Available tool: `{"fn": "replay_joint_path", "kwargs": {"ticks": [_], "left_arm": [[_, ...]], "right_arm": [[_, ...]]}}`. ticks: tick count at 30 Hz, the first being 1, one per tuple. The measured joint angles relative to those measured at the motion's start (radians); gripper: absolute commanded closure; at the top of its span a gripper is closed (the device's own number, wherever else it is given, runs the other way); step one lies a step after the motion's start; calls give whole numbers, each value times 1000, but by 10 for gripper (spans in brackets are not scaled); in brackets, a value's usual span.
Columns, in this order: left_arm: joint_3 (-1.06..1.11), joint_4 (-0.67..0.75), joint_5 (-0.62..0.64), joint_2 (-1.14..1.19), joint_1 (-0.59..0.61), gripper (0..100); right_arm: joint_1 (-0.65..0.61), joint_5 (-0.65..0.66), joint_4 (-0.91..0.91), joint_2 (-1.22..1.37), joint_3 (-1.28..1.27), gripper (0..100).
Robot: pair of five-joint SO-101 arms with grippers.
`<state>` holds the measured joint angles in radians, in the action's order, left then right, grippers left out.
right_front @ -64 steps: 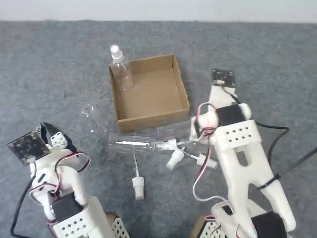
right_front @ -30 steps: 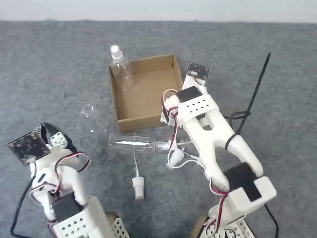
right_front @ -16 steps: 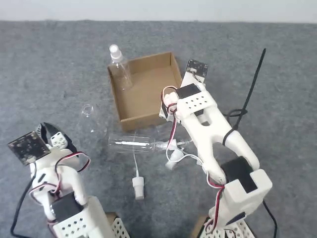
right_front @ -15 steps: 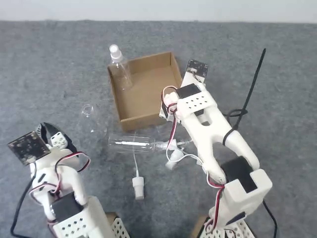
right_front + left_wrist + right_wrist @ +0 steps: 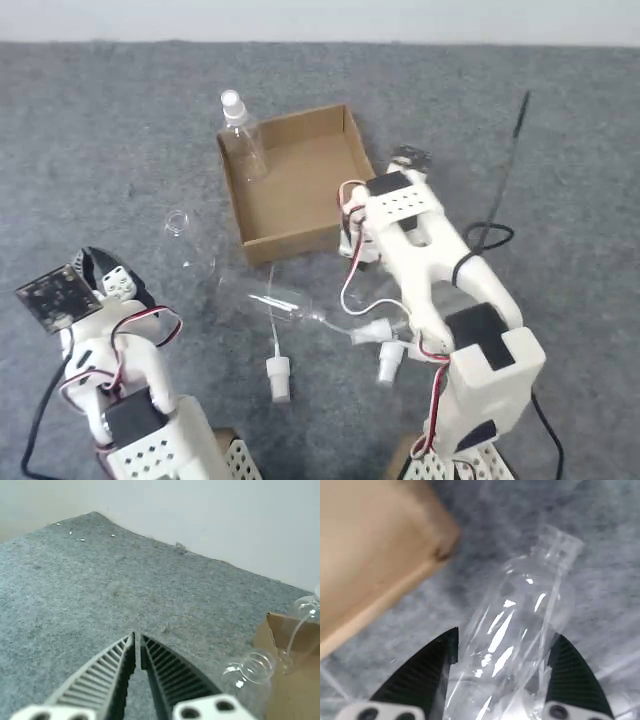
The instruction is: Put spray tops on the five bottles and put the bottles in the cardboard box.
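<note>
While the left gripper (image 5: 137,645) sits clenched on nothing over bare carpet at the left side of the bench, the right arm has swung from the right side of the pile across to the near right corner of the cardboard box (image 5: 290,240) and dropped low. Its sweep has stirred the pile: the lying bottle (image 5: 285,303) with a dip tube inside is now skewed instead of square to the box front, two loose spray tops (image 5: 390,362) have slid nearer the arm's base, and the box has been nudged a little. A third spray top (image 5: 279,378) lies where it was.

In the right wrist view the right gripper (image 5: 505,640) is spread wide, astride an uncapped clear bottle (image 5: 520,610) lying just beside the box corner, not yet grasping it. That looks like the approach to a pick. Most of the task remains: one capped bottle (image 5: 243,140) stands at the box's far corner, in or out I cannot tell, and an open bottle (image 5: 185,240) stands left of the box
</note>
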<state>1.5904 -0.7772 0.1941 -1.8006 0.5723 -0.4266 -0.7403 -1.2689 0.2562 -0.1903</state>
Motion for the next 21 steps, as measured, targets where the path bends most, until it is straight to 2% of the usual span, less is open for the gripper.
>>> {"fn": "replay_joint_path", "kwargs": {"ticks": [6,11,14,21], "left_arm": [[0,0,0,0,0,984],[0,0,0,0,0,984],[0,0,0,0,0,984],[0,0,0,0,0,984]], "right_arm": [[77,3,-12,0,-2,785],[94,18,-17,0,-2,915],[98,23,-17,0,-2,958],[153,120,-17,0,-2,965]]}}
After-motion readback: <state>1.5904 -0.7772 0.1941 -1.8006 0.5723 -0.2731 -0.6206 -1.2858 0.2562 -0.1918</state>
